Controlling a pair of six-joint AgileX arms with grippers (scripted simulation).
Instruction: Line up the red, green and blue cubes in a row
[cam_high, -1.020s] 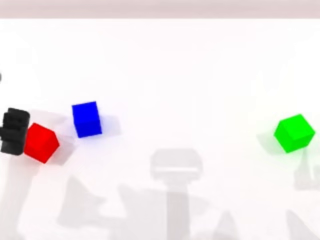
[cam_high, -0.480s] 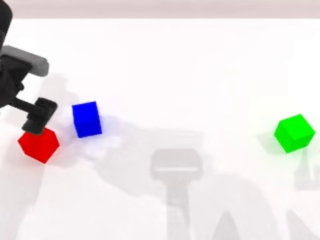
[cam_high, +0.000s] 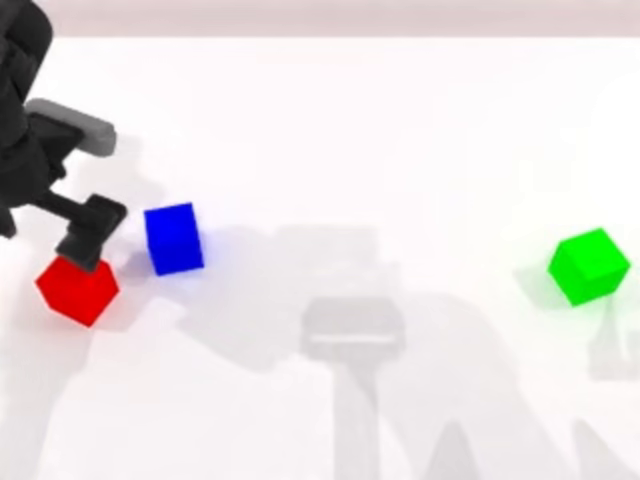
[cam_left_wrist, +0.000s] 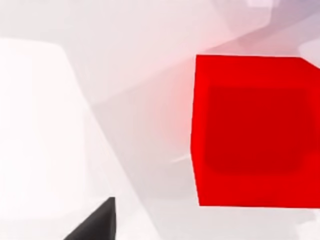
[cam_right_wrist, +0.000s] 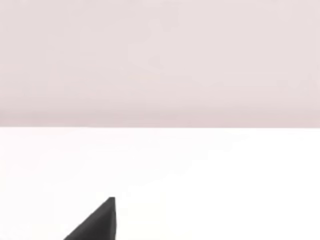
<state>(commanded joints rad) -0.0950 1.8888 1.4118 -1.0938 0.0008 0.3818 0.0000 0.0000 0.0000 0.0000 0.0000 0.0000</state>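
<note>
The red cube (cam_high: 78, 291) lies at the table's left, with the blue cube (cam_high: 174, 238) just to its right and slightly farther back. The green cube (cam_high: 590, 265) sits alone at the far right. My left gripper (cam_high: 86, 246) hovers over the red cube's back edge, open and holding nothing. In the left wrist view the red cube (cam_left_wrist: 255, 131) fills the right side, off to one side of the one dark fingertip (cam_left_wrist: 99, 224) that shows. My right arm is outside the top view; its wrist view shows one fingertip (cam_right_wrist: 99, 222) over bare table.
The white table (cam_high: 360, 150) stretches between the blue and green cubes, crossed by grey arm shadows. A pale wall band runs along its far edge. My left arm's dark links (cam_high: 30, 150) fill the top-left corner.
My left arm has swung in from the left edge, and its gripper went from beside the red cube's left to over its back edge. The cubes have not moved.
</note>
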